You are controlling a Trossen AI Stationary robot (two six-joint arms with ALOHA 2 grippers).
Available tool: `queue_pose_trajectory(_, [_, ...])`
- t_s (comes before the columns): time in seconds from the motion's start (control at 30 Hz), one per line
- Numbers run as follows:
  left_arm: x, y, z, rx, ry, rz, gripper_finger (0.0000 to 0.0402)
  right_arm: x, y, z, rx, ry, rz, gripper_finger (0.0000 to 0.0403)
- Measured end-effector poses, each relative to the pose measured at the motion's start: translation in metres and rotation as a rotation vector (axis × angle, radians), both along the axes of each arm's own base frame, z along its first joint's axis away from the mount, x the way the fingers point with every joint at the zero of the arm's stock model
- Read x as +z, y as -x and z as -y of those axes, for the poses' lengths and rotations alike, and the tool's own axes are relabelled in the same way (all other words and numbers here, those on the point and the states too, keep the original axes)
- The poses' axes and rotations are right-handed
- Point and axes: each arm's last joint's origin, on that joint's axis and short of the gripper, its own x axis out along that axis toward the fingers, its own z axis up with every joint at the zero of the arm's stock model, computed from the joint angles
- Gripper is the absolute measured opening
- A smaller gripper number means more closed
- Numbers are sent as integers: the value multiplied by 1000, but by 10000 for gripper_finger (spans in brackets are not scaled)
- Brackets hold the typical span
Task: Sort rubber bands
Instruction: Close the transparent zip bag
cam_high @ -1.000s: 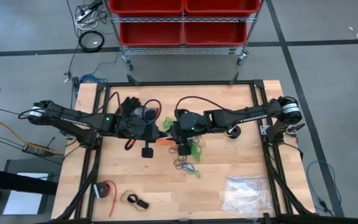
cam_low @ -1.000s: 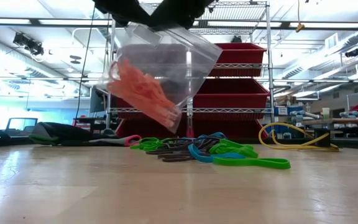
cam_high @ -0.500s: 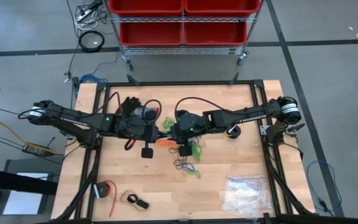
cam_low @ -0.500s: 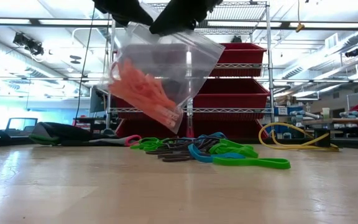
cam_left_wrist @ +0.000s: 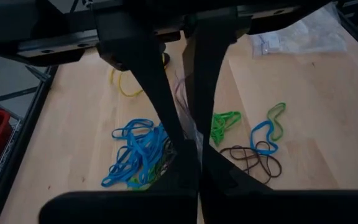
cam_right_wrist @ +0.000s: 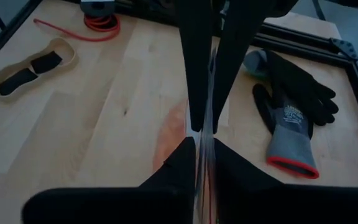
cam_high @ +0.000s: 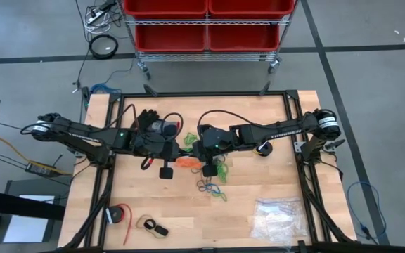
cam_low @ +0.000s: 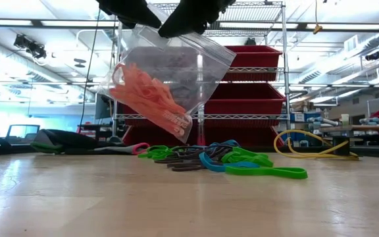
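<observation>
Pale wood worktop, seen from above, with a clear bag at its middle, taken here as the landmark. Left of the bag: left gripper, jaws closed on the bag's upper edge. Behind that gripper: a black glove. Near the front-left corner, well apart from the bag: a red coil and a tan tray. Inside the bag, hanging clear of the worktop: orange rubber bands, bunched toward the low corner. Right of the bag: right gripper, jaws pinched on the bag's top edge, close beside the left gripper's. Below and just behind the bag, on the wood: loose rubber bands in green, blue and black, in a heap. In the left wrist view: a blue tangle, green loops and dark loops spread apart. Farther right, near the front-right corner: a pile of empty clear plastic bags. Beyond the bag, off the worktop: red bins on a wire rack.
</observation>
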Motion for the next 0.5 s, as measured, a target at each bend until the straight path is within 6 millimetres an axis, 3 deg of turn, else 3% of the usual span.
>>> queue_pose_trajectory(0.3, [-1,0,0,5,5,-8,4,-1,0,0,7,29,-7,1])
queue_pose_trajectory(0.5, [0,1,0,10,12,-4,66,-2,1,1,6,32,-21,0])
